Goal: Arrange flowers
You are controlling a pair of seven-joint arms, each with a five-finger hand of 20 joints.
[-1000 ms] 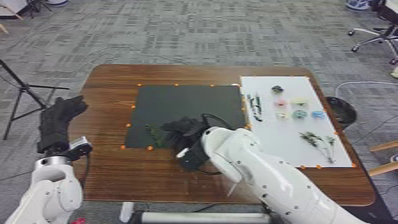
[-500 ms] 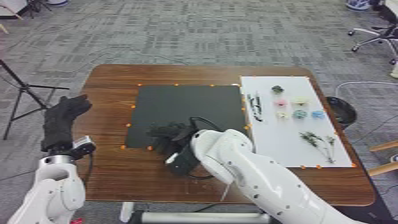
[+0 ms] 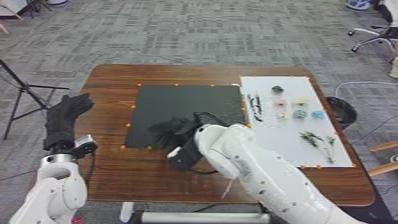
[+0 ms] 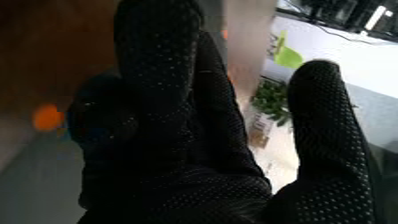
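Shifted slightly leftward over the black mat (image 3: 185, 102) is the right hand (image 3: 169, 132), fingers straight, thumb apart; left of the mat, the left hand (image 3: 62, 120) is held relaxed.

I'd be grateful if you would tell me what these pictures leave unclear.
- Head view: what lies on the black mat beneath the right hand, which covers it.
- Head view: the white sheet's near left corner, behind the right arm.
- Head view: the blue flowers' petals, too small.
- Head view: the left arm's base, cut off by the bottom edge.
- Right wrist view: the orange spot, blurred.
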